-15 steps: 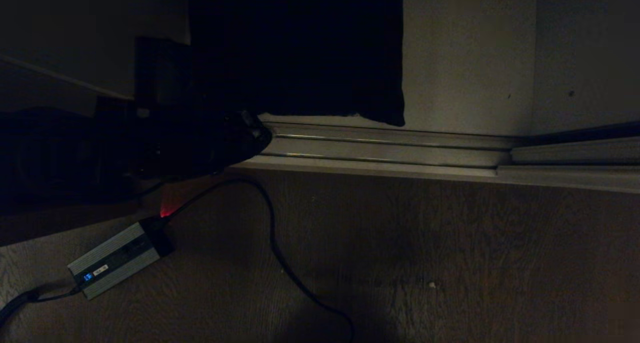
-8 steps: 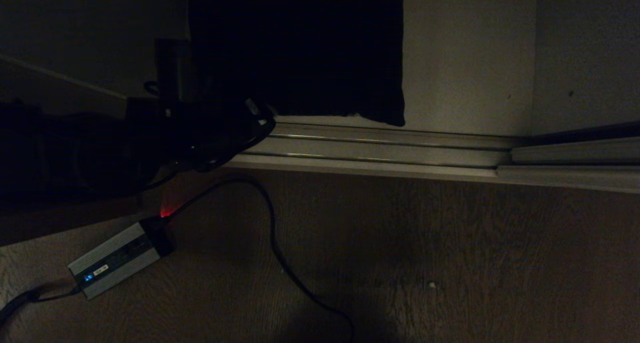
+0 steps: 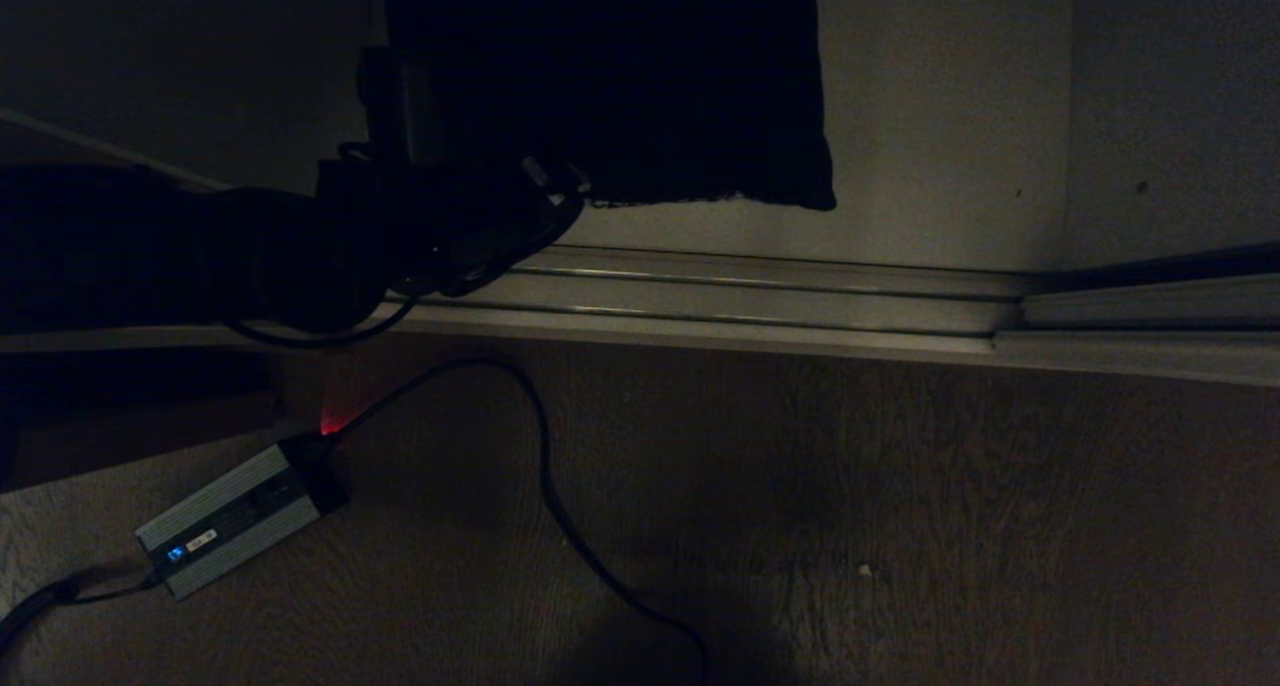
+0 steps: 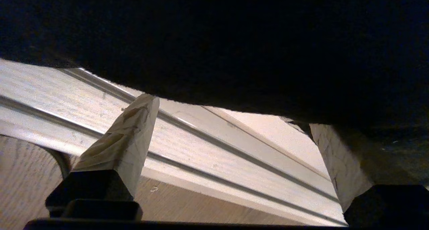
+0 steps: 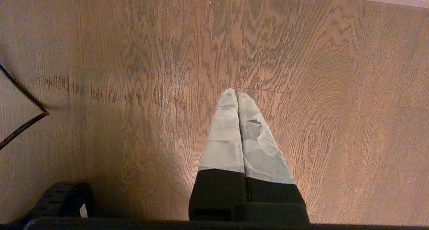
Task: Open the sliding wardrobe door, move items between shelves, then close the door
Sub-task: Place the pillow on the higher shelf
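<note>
Left tool (image 4: 231, 122) open, prob. under 1 cushion (image 3: 610, 86)

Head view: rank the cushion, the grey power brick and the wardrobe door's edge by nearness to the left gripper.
1. Cushion: right beside the left gripper, to its right.
2. Power brick: on the floor, below the gripper in the picture.
3. Wardrobe door's edge: far right, on the track.
</note>
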Robot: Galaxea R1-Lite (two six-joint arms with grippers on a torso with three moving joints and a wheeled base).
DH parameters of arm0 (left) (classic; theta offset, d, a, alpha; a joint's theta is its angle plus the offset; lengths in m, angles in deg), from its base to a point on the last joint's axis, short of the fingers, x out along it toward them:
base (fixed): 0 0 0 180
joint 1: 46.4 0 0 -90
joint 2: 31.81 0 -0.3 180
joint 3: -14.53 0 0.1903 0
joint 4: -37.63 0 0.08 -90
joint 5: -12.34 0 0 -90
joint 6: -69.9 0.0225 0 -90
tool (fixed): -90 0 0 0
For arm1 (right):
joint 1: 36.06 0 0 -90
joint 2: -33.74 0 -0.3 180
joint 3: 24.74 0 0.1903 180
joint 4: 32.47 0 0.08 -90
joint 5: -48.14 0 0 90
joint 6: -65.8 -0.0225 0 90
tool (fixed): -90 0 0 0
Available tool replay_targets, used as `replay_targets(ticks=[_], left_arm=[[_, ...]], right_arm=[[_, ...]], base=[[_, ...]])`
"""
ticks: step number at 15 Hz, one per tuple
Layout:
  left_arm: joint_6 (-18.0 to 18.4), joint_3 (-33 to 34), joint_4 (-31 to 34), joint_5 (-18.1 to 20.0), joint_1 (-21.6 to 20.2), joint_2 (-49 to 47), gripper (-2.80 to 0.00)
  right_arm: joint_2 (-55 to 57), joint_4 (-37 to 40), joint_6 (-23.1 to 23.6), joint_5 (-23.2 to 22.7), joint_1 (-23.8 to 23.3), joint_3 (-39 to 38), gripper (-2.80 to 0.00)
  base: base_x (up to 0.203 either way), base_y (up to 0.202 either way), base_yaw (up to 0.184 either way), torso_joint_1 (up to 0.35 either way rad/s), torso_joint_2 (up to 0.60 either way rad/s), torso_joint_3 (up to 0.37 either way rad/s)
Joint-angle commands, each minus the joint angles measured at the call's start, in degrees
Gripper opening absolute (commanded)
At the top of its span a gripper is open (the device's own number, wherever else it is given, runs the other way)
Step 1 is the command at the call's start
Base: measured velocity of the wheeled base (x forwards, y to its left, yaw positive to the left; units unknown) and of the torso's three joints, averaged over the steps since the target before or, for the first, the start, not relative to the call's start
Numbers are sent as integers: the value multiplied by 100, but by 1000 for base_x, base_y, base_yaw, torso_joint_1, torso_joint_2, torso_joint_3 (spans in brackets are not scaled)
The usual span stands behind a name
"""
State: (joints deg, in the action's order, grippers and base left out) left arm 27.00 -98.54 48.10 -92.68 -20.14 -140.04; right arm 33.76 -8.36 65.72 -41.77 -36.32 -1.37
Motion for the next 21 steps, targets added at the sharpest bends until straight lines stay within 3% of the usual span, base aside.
replay_targets(ticks=[1, 3, 9, 12, 14, 17, 21], left_arm=[[-110, -38, -11, -6, -7, -143, 0], [-315, -11, -3, 43, -7, -136, 0], [-314, 145, -104, 48, -78, -22, 0], [-259, 31, -210, 409, -119, 134, 0], [-70, -11, -318, 692, -147, 250, 0], [301, 6, -788, 785, -198, 121, 0], [525, -12, -1070, 1109, -255, -92, 0]], right_arm=[[-11, -4, -1, -1, 0, -26, -280], [-11, -4, -1, -1, 0, -26, -280], [-11, 5, -1, -1, 0, -26, -280], [-11, 3, -1, -1, 0, -26, -280], [-11, -4, -1, -1, 0, -26, -280], [-11, -4, -1, -1, 0, -26, -280], [-11, 5, -1, -1, 0, -26, -280]], base=[[0, 0, 0, 0, 0, 0], [0, 0, 0, 0, 0, 0], [0, 0, 0, 0, 0, 0], [0, 0, 0, 0, 0, 0], [0, 0, 0, 0, 0, 0], [0, 0, 0, 0, 0, 0], [0, 0, 0, 0, 0, 0]])
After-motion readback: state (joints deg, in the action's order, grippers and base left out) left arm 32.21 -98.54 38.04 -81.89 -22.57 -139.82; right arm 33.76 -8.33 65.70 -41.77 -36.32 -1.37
